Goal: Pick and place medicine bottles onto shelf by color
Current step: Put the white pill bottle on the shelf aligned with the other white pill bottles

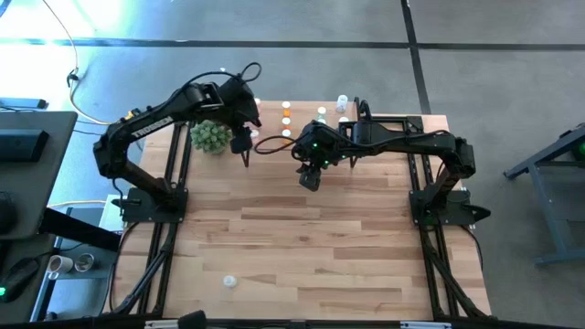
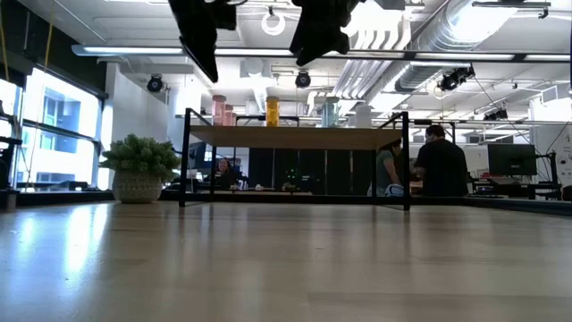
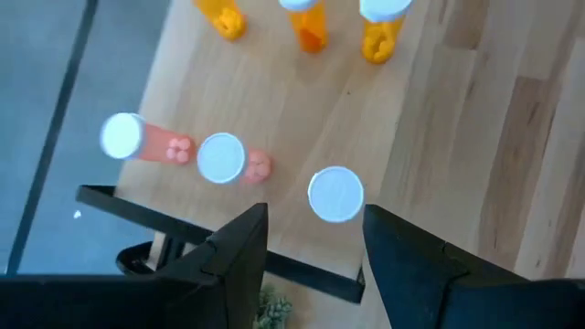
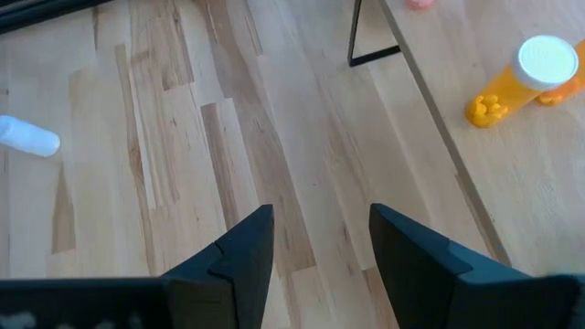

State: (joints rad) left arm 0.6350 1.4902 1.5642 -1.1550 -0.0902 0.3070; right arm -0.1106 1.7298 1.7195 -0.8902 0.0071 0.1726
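The shelf (image 2: 295, 137) stands at the table's far edge, carrying pink bottles (image 3: 219, 157), orange bottles (image 3: 309, 23), clear bottles and white bottles, all upright. One white bottle (image 1: 229, 281) stands alone on the table (image 1: 311, 247) near its front edge. The left gripper (image 3: 315, 247) hangs over the shelf's pink end, fingers parted and empty. The right gripper (image 4: 320, 251) hovers above bare tabletop just before the shelf, jaws likewise apart, grasping nothing. A potted plant (image 2: 139, 167) sits beside the shelf.
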